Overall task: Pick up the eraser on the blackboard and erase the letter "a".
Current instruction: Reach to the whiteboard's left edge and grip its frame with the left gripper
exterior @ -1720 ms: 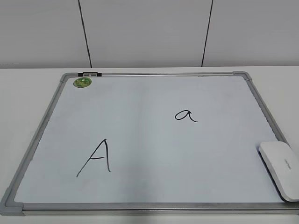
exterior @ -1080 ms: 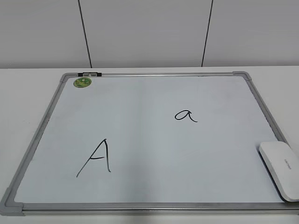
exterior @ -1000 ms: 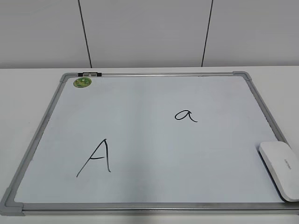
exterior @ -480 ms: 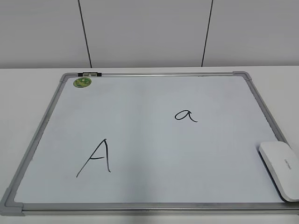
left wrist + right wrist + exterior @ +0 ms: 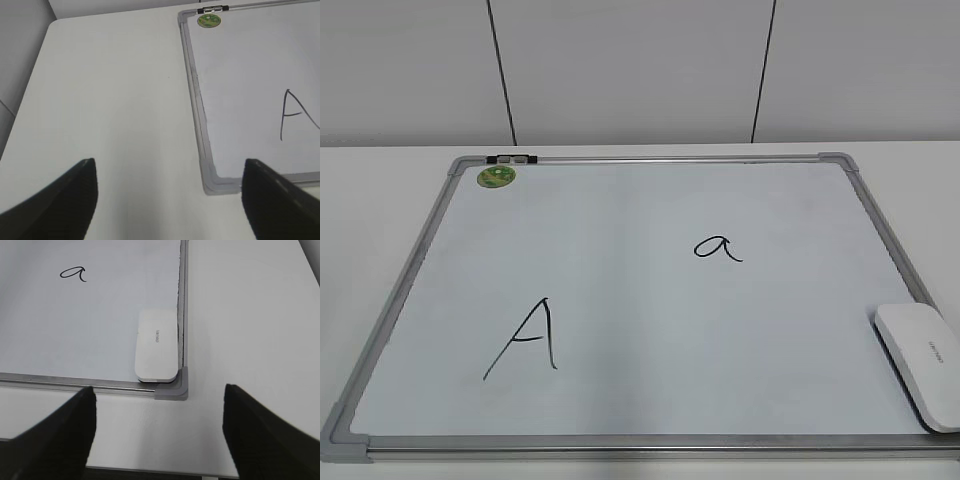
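The blackboard [image 5: 650,300] is a white board in a silver-grey frame, lying flat on the table. The white eraser [image 5: 923,362] lies in its near right corner and also shows in the right wrist view [image 5: 157,344]. The small letter "a" [image 5: 718,247] sits right of the board's middle; it shows in the right wrist view too [image 5: 73,273]. My right gripper [image 5: 157,432] is open and empty, over the table in front of the eraser's corner. My left gripper [image 5: 169,200] is open and empty, over the table by the board's near left corner [image 5: 220,182]. Neither gripper shows in the exterior view.
A large capital "A" [image 5: 528,340] is drawn at the board's near left. A round green magnet [image 5: 497,177] sits at the far left corner beside a black clip [image 5: 512,159]. A wall stands behind the white table [image 5: 110,100].
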Motion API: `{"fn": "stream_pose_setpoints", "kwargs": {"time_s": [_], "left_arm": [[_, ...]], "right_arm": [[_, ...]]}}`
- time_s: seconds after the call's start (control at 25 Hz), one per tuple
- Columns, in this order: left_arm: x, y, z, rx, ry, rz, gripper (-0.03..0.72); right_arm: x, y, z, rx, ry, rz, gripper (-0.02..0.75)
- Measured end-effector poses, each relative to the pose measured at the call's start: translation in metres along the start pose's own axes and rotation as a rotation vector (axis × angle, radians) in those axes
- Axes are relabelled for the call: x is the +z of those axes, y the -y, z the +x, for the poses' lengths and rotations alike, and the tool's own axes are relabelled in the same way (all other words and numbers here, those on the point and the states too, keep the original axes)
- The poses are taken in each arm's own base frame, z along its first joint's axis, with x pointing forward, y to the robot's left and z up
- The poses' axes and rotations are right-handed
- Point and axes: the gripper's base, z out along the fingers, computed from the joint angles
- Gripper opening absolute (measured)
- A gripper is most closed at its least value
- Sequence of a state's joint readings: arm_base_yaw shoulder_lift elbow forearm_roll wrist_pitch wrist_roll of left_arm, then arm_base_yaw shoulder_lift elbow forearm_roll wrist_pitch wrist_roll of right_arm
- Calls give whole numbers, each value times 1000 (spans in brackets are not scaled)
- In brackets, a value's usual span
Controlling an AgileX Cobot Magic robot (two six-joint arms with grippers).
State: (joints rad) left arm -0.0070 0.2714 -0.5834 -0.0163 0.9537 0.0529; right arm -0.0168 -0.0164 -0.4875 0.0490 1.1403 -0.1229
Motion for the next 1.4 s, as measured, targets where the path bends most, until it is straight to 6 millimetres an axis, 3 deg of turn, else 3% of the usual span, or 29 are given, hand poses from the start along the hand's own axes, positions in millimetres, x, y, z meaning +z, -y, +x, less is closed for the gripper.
{"fn": "stream_pose_setpoints", "kwargs": {"time_s": [0.2, 0.76, 1.08, 1.4], "left_arm": [[44, 1, -30, -28, -43, 31, 679], [183, 0, -103, -70, -457, 66, 627], [264, 6, -113, -98, -657, 154, 580], [325, 8, -92, -74, -778, 180, 531]], "right_arm": [[0, 0, 0, 0, 0, 0, 587], [0, 0, 0, 0, 0, 0, 587], [0, 0, 0, 0, 0, 0, 587], [0, 0, 0, 0, 0, 0, 587]]}}
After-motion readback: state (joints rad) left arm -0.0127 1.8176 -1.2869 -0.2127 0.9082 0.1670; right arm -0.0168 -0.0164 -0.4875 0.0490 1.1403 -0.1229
